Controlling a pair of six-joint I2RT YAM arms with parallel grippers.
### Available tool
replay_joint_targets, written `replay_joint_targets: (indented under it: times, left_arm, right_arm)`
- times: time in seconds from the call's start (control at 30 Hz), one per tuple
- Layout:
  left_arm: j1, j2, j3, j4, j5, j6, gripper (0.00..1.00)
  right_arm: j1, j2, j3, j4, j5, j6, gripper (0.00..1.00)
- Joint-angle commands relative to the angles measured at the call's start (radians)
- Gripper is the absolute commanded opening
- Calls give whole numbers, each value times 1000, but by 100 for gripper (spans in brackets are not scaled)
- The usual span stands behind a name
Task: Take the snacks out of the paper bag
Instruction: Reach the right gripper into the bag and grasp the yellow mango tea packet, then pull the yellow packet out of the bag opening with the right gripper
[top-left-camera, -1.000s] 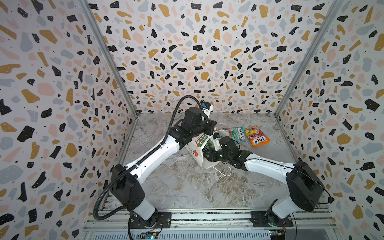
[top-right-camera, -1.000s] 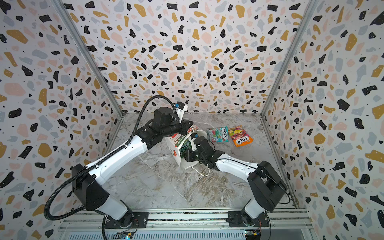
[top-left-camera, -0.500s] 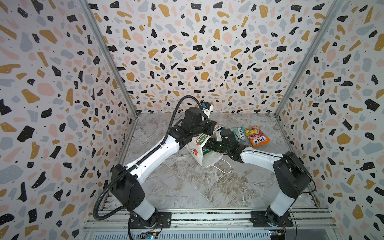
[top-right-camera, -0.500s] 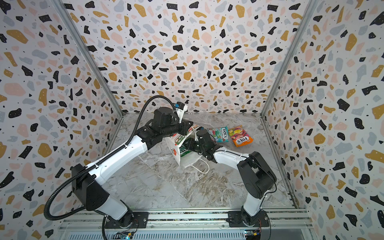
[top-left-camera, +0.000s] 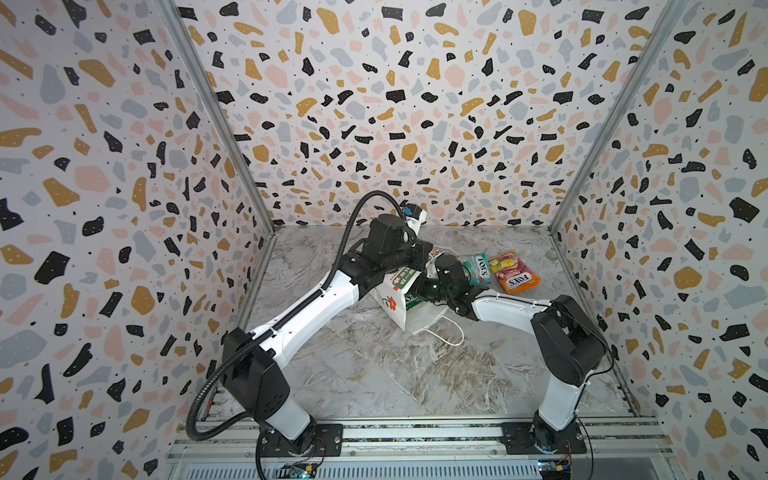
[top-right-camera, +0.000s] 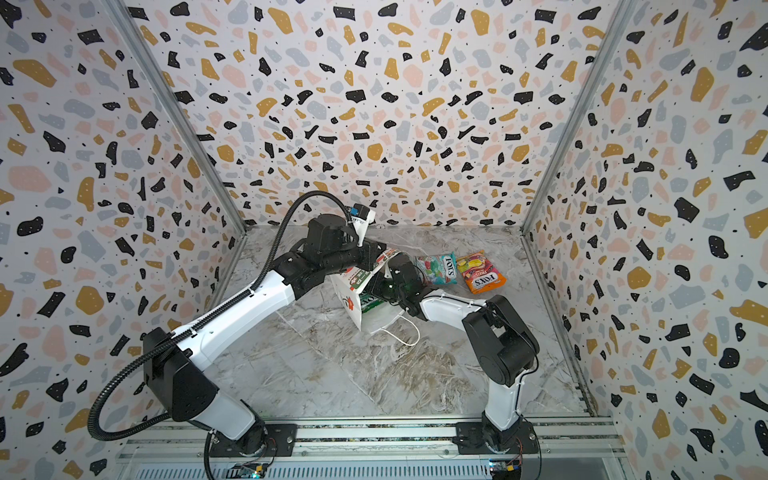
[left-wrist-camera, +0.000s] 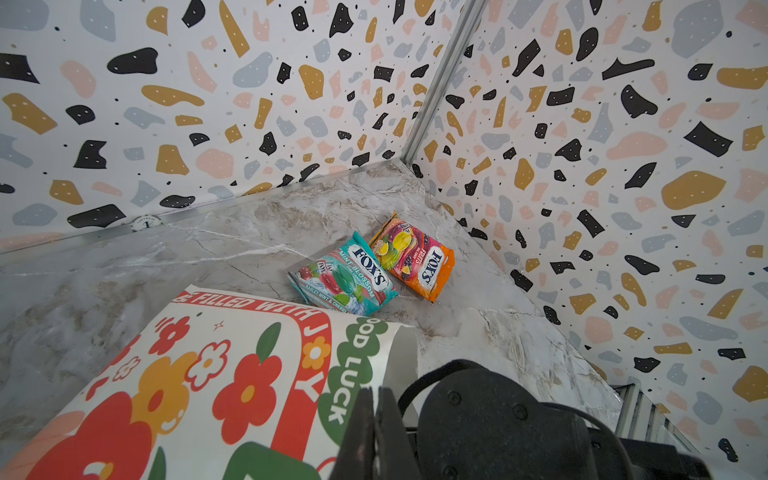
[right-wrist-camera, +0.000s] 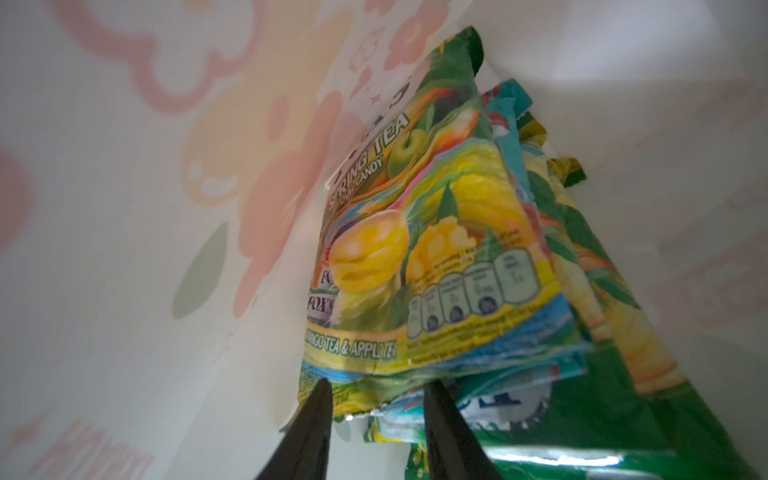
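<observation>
Left gripper (left-wrist-camera: 376, 399) first: its fingers (left-wrist-camera: 362, 436) are pressed tight together, pinching the top rim of the paper bag (left-wrist-camera: 199, 374). That holds the flowered panel up, so the bag lies tilted on the marble table (top-left-camera: 374, 365) with its mouth gaping. In both top views the right arm (top-left-camera: 503, 305) runs straight into that mouth, and the bag (top-right-camera: 353, 301) hides the fingertips. Inside now: the right gripper (right-wrist-camera: 378, 411) has its fingers (right-wrist-camera: 440, 424) spread with a clear gap between them. Just ahead of the tips sits the near edge of the green-yellow packet (right-wrist-camera: 415, 249), SPRING TEA printed on its face. That edge lines up with the gap, but I can't tell whether either tip is touching it. Beneath that packet and to its right, just as near to the fingers, the other packets (right-wrist-camera: 590, 257) lie stacked. Out on the table, two snacks are already clear of the bag. The teal packet (left-wrist-camera: 345, 280) and the orange packet (left-wrist-camera: 415, 259) lie flat side by side, edges meeting. They are beyond the left fingers and just past the bag's rim. The top views show the same pair, teal (top-left-camera: 476, 268) nearer the bag, orange (top-left-camera: 513, 274) outside it.
</observation>
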Motion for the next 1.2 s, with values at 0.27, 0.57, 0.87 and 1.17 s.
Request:
replay_joint_targets:
  times: [0.27, 0.57, 0.87, 1.17]
  left_arm:
    - [-5, -22, 26, 2, 13, 14, 0]
    - [-5, -28, 19, -7, -3, 17, 0]
    - [-5, -42, -8, -23, -88, 30, 0]
    - [-6, -39, -30, -23, -163, 26, 0]
  right_arm:
    - [-8, 65, 102, -1, 20, 31, 39]
    - [-8, 133, 158, 33, 8, 60, 21]
    - [-2, 29, 38, 83, -15, -63, 0]
    - [10, -100, -21, -26, -5, -262, 0]
